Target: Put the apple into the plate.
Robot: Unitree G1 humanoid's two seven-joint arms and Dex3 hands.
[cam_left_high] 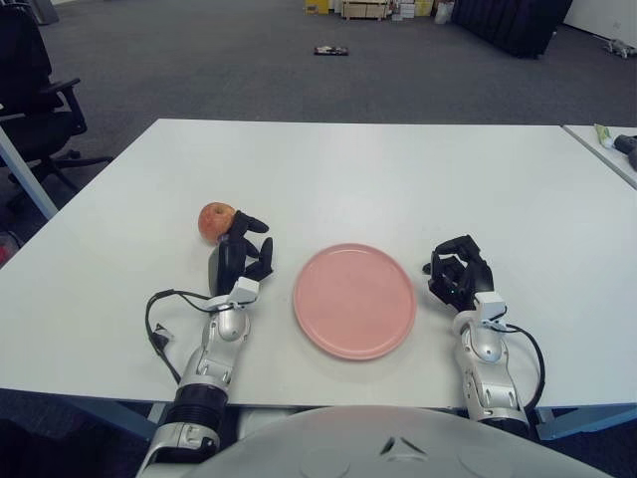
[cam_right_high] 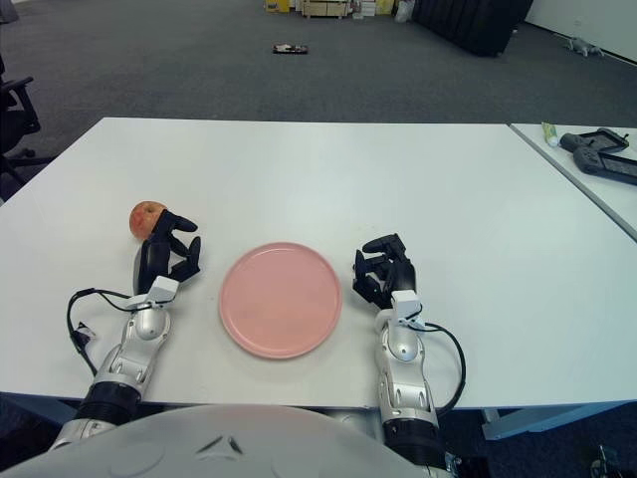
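- While nothing is yet lifted, the white table [cam_left_high: 328, 169] is seen to carry everything, its near edge lying just before the robot.
- At the near centre, the pink plate [cam_left_high: 354, 299] is set flat between the two hands, and nothing is held in it.
- To the right of the plate, the right hand [cam_left_high: 459, 271] is shown idle, its fingers curled inward around nothing.
- To the left of the plate, the left hand [cam_left_high: 244, 254] is placed just near of the apple; its fingers are mostly curled, and only the tips appear to reach the fruit, so no grasp is judged to be made.
- At the far left of the plate, the apple [cam_left_high: 215, 220] is seen on the table, outside the plate and apart from its rim.
- A roll away to the far side is judged likely if the round fruit is nudged by fingertips before it is enclosed.
- A slip during the carry is judged possible if it is pinched only at its near side.
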